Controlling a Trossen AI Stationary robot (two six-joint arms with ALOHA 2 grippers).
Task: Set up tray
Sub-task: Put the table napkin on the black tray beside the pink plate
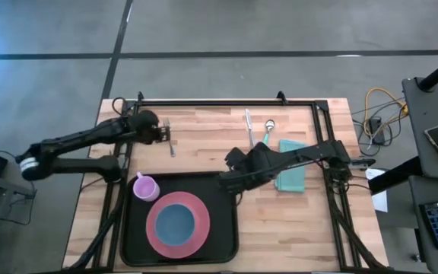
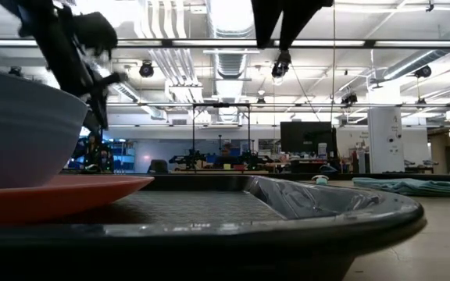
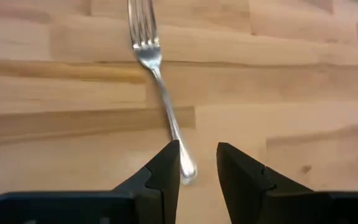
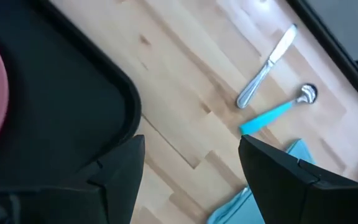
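No readable writing or brand marks anywhere. The tray (image 1: 223,228) is large, black, rectangular, with rounded corners and a low raised rim; it sits at the tabletop's (image 1: 295,228) near edge, left of centre. It carries a pink plate (image 1: 196,237) with a blue bowl (image 1: 176,222) on it, and a pink cup (image 1: 145,186) in its far-left corner. Left gripper (image 3: 197,163) hovers by the far-left tabletop corner, fingers apart around the fork's (image 3: 156,68) handle end. Right gripper (image 4: 188,168) hangs open over the tray's far-right corner. Knife (image 4: 267,66), blue-handled spoon (image 4: 278,110) and teal cloth (image 1: 290,175) lie toward the far-right.
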